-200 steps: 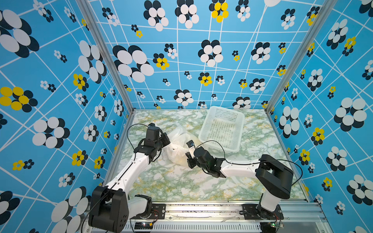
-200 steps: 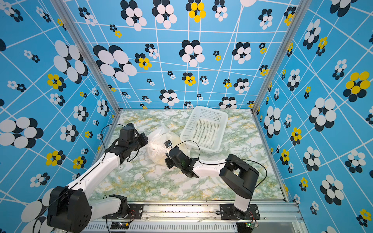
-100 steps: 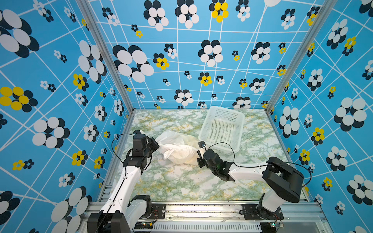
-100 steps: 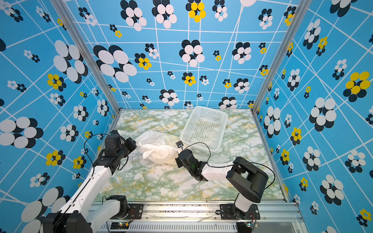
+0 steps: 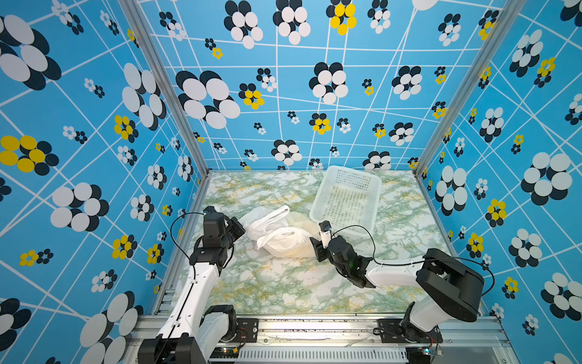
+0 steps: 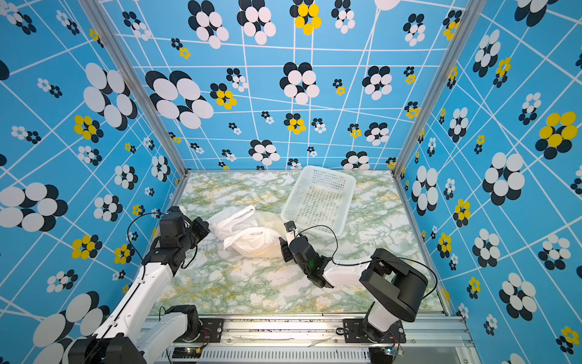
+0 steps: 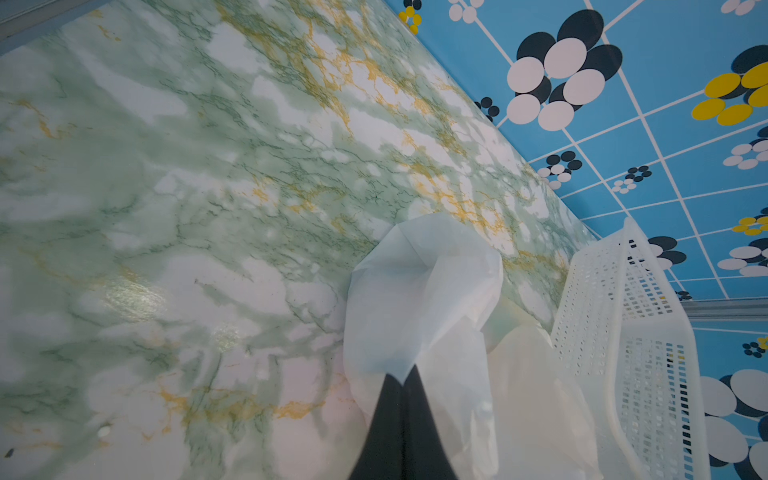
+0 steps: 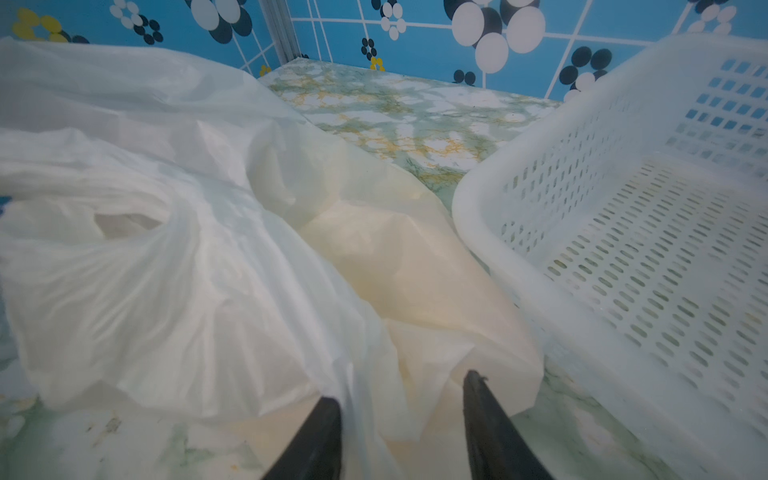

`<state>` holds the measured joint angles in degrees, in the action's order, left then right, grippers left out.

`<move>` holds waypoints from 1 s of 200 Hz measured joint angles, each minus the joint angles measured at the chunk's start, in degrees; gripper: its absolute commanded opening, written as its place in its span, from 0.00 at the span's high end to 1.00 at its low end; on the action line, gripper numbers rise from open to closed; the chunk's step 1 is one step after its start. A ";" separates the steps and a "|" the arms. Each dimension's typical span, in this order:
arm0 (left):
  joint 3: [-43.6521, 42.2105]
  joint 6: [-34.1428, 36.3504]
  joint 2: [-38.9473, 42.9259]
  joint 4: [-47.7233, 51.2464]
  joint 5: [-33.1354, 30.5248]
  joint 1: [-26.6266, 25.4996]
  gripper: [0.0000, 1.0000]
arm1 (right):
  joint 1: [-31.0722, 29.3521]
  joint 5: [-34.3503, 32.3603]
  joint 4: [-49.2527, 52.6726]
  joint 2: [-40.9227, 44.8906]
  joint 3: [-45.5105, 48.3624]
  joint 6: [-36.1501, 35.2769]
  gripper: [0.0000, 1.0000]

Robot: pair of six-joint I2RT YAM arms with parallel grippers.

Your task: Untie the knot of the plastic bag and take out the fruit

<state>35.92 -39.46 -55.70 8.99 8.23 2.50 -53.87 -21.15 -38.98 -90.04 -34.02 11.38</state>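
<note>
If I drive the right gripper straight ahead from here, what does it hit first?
The bag: its plastic lies right at the tips of the open right gripper. The basket sits to one side, probably missed.

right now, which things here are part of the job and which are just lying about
Job:
- bag, a fold pinched in the shut left end effector
- open right end effector at the bag's edge
- fruit, only a yellowish tint through the film

Lying about:
- empty basket beside the bag
</note>
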 measured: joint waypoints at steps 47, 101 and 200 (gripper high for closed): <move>-0.37 0.00 0.59 -1.33 1.03 0.00 1.00 | 0.00 6.56 5.09 3.48 -5.86 -1.36 0.15; -0.74 0.00 1.18 -1.68 1.29 0.00 1.00 | 0.00 10.51 10.16 -4.11 -17.00 -1.27 0.15; -1.68 0.00 3.10 -1.70 1.22 0.02 1.00 | -0.50 16.17 11.65 -9.44 -18.67 -0.61 0.11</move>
<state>34.24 -39.46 -52.60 7.29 9.45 2.52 -54.37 -4.97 -27.33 -99.48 -52.69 10.76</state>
